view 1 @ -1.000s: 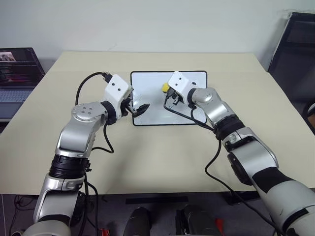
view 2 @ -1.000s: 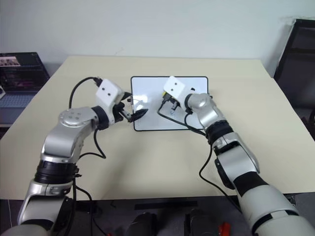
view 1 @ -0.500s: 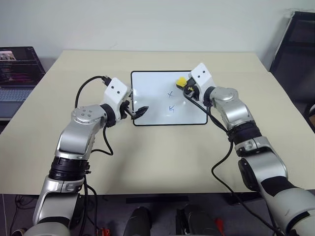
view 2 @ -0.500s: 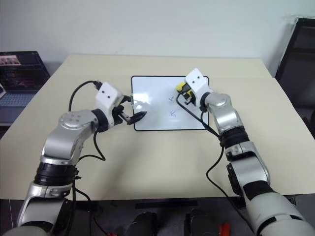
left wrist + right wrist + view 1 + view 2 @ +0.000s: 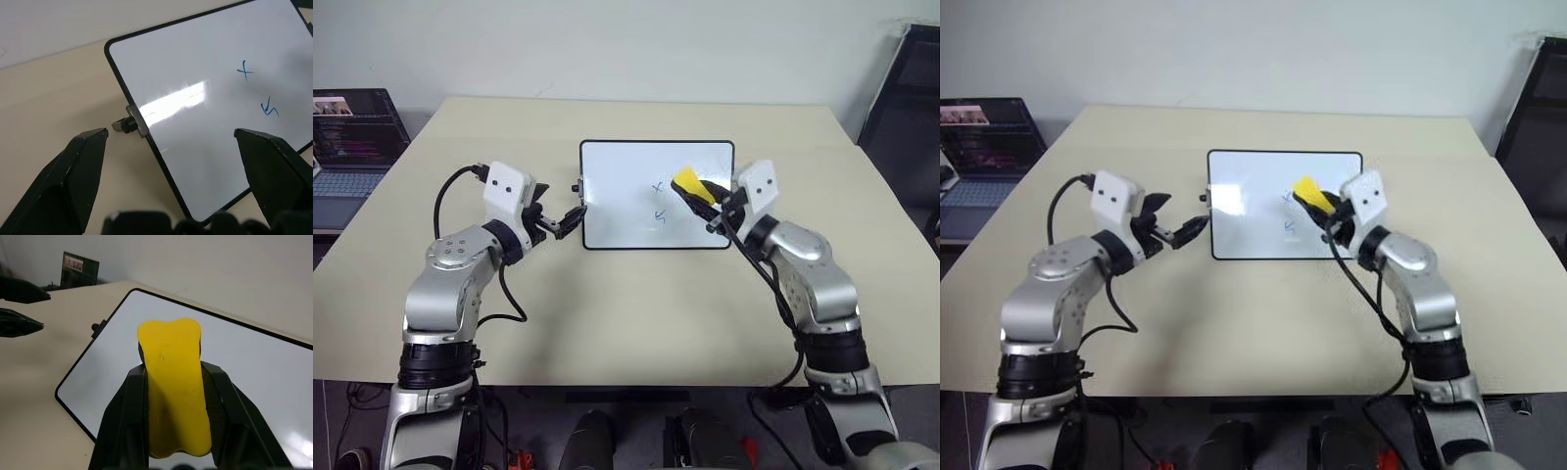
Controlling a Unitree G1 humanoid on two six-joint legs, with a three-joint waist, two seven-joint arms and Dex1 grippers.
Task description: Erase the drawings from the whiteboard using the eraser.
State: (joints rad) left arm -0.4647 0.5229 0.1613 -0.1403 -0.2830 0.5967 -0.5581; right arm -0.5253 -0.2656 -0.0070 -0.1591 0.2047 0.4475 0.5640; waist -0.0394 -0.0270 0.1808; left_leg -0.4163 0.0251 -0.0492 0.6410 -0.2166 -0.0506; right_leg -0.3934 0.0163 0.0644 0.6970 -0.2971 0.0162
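The whiteboard (image 5: pixel 636 196) lies flat near the table's (image 5: pixel 607 313) far edge, midway along it, bearing two blue drawings (image 5: pixel 658 201) right of centre. The right tool (image 5: pixel 713 201) pinches the yellow eraser (image 5: pixel 689 184) above the board's right part. The left tool (image 5: pixel 570 217), spread, hovers beside the board's left-edge knob (image 5: pixel 124 125).

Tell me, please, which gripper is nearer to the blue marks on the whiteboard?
The right gripper, shut on the yellow eraser, hangs just beside the blue marks. The left gripper is open off the whiteboard's left edge, by its side knob.
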